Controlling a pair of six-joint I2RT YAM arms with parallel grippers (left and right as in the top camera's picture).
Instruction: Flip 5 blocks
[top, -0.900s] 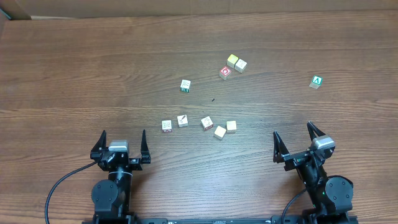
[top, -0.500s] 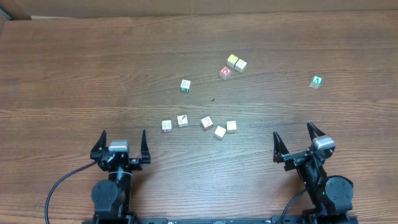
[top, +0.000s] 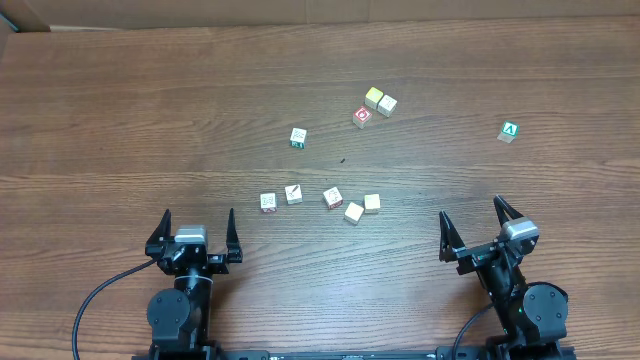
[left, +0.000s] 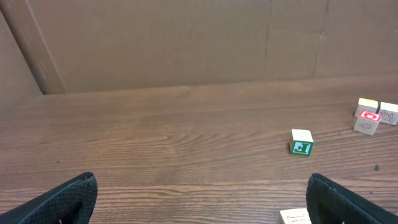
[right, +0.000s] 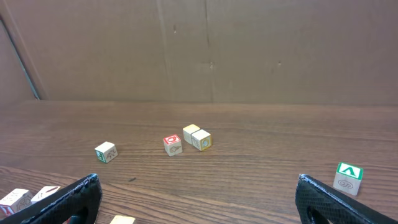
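The brown wood-grain table (top: 120, 120) stretches away in front of me, with both my arms parked at its near edge. My left hand (top: 198, 215) has its fingers spread wide with nothing between them. My right hand (top: 470, 208) is the same, fully open and empty.

The five small pale natural-wood blocks (top: 333, 197) lie in a loose row running left to right across the table. They sit ahead of me, in the gap between my two hands, and neither hand touches them. The row sits closer to my left side. Its leftmost block (top: 268, 202) lies near my left hand, ahead and a little to the right. Its rightmost block (top: 372, 202) is well apart from my right hand, ahead and off to its left.

So I judge my left hand the nearer one, with a short reach forward and slightly rightward to start at that end. The blocks are cubes, so I see no long axis to line up with.
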